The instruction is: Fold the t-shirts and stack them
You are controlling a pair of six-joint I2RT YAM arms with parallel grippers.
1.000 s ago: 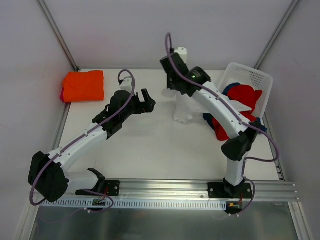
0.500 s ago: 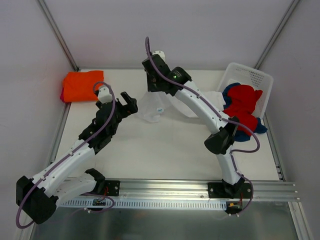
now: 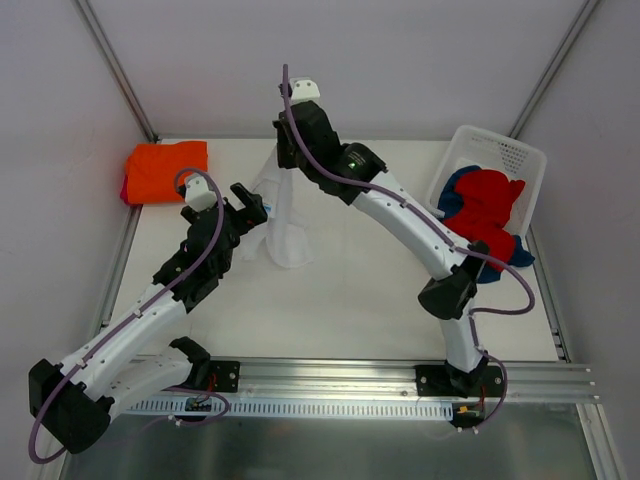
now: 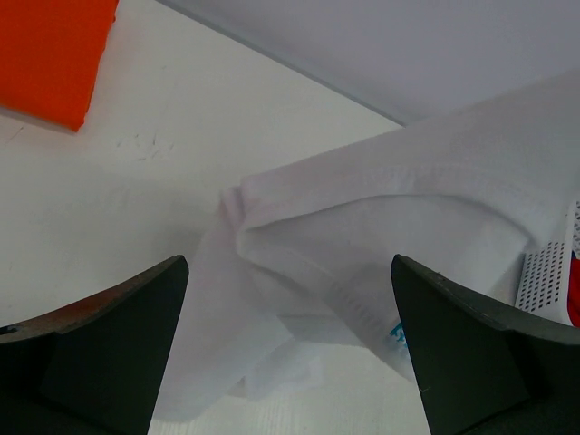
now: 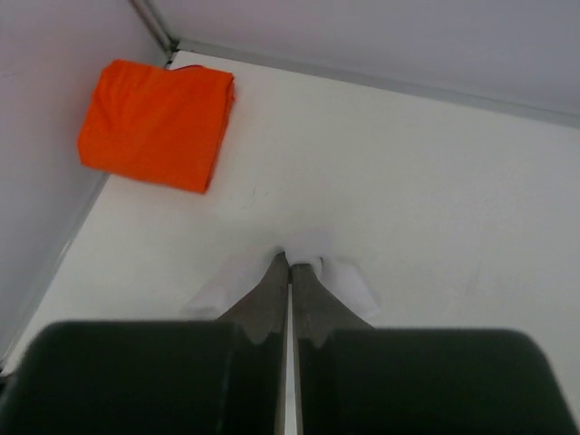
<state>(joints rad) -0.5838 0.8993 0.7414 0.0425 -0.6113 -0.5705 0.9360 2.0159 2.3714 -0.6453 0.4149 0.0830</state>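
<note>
A white t-shirt (image 3: 286,235) hangs bunched from my right gripper (image 3: 287,162), its lower end on the table (image 3: 330,300). In the right wrist view the gripper (image 5: 290,263) is shut on a fold of it (image 5: 343,279). My left gripper (image 3: 252,204) is open just left of the hanging cloth. In the left wrist view the gripper (image 4: 290,362) has the white t-shirt (image 4: 362,227) lying ahead between its spread fingers (image 4: 100,353), not touching them. A folded orange t-shirt (image 3: 166,170) lies at the far left corner, and also shows in both wrist views (image 4: 50,54) (image 5: 156,122).
A white perforated basket (image 3: 510,155) stands at the far right, holding red (image 3: 490,200) and blue (image 3: 515,250) t-shirts that spill over its near edge. Its wall shows at the right edge of the left wrist view (image 4: 548,272). Grey walls enclose the table.
My right arm has carried the white t-shirt leftward from near the basket to the table's left-middle. My left arm has drawn back to the left and now faces the hanging cloth.
</note>
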